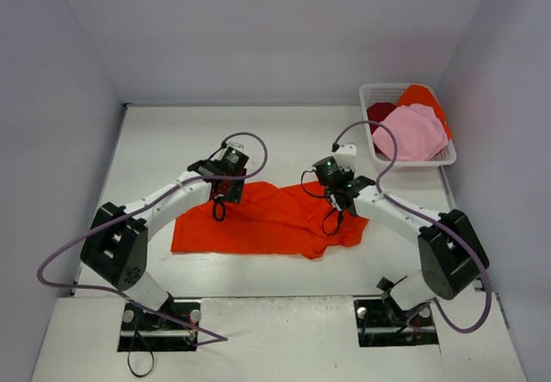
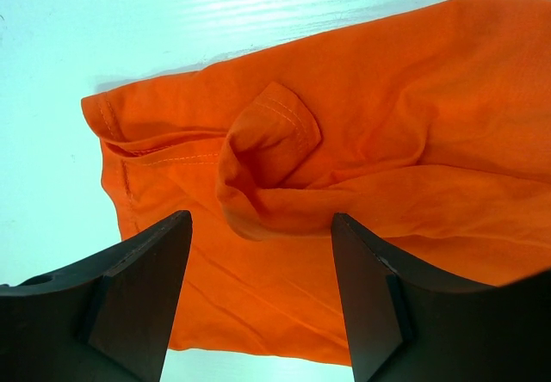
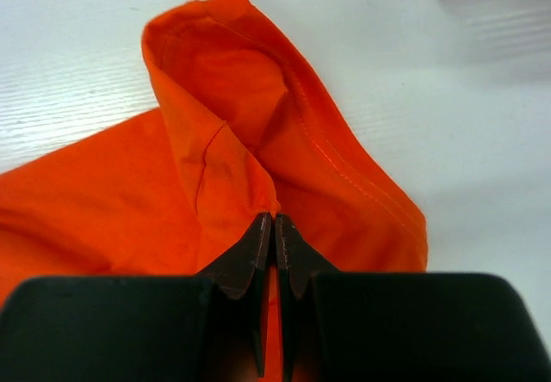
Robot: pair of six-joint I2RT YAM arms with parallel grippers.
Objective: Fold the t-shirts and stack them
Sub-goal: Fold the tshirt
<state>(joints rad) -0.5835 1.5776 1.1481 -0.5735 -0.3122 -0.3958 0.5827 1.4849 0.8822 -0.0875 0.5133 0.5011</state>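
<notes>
- A large bright orange-red cloth t-shirt (image 1: 267,223) lay spread and rumpled on the white table (image 1: 155,141), between the two arms and toward the near edge.
- The left gripper (image 1: 225,195) hung over the shirt's far left edge. In the left wrist view its two dark fingers (image 2: 142,296) stood wide apart above the cloth (image 2: 413,124), with nothing gripped between them.
- Beneath those spread fingers the cloth was bunched. A small hemmed flap (image 2: 269,132) was turned up, with deep creases running right from it and a stitched edge at the left near bare table.
- The right gripper (image 1: 337,203) sat at the shirt's right end. In the right wrist view its jaws were pressed together on a raised ridge of the orange-red cloth (image 3: 224,81), with a thin sliver of orange showing between the fingers (image 3: 258,253).
- Beyond that pinch a stitched hem curled into an open loop and lay on the table (image 3: 482,141).
- A white plastic lattice basket (image 1: 369,95) stood at the far right corner, well apart from the spread shirt.
- It held a light pink t-shirt (image 1: 413,132) on top, a dark red t-shirt (image 1: 379,111) at its left and another orange t-shirt (image 1: 422,96) at the back, all loosely heaped.
</notes>
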